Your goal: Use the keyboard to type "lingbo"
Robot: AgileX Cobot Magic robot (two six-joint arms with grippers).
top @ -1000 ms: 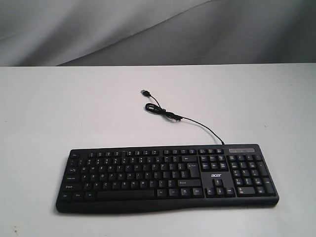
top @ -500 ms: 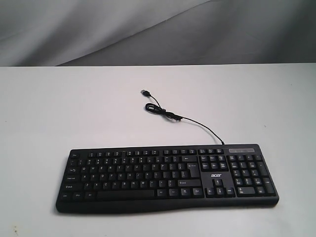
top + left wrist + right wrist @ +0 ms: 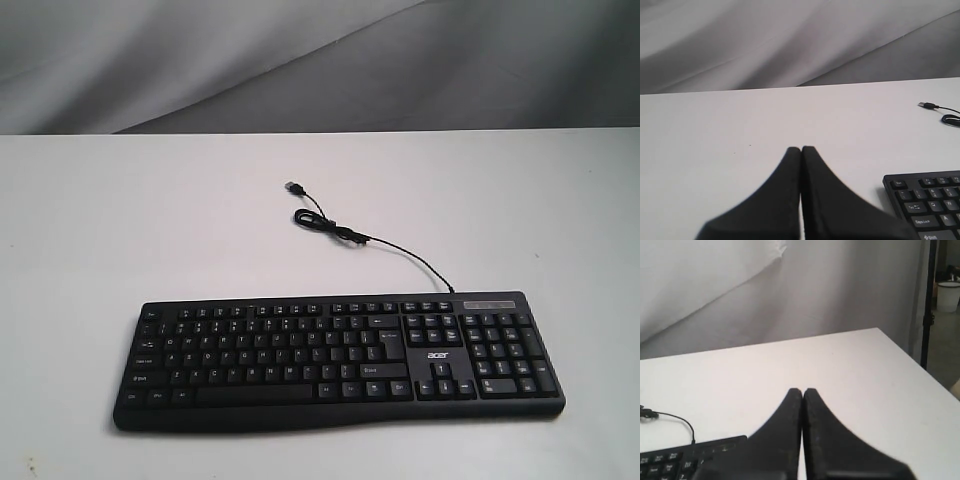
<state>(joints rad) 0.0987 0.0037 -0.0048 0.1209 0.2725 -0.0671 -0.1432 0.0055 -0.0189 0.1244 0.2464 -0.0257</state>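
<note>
The black keyboard (image 3: 340, 360) with white legends and an "acer" logo lies across the near part of the white table. Its thin black cable (image 3: 400, 252) runs back to a loose USB plug (image 3: 292, 187). No arm shows in the exterior view. My left gripper (image 3: 801, 148) is shut and empty, over bare table beside the keyboard's Esc corner (image 3: 925, 200). My right gripper (image 3: 802, 390) is shut and empty too, hovering by the keyboard's other end (image 3: 690, 455). Neither touches the keys.
The white table (image 3: 150, 220) ends at a grey cloth backdrop (image 3: 300, 60). In the right wrist view the table's side edge (image 3: 920, 365) drops off, with a black stand pole (image 3: 929, 305) and a white bin (image 3: 948, 295) beyond it.
</note>
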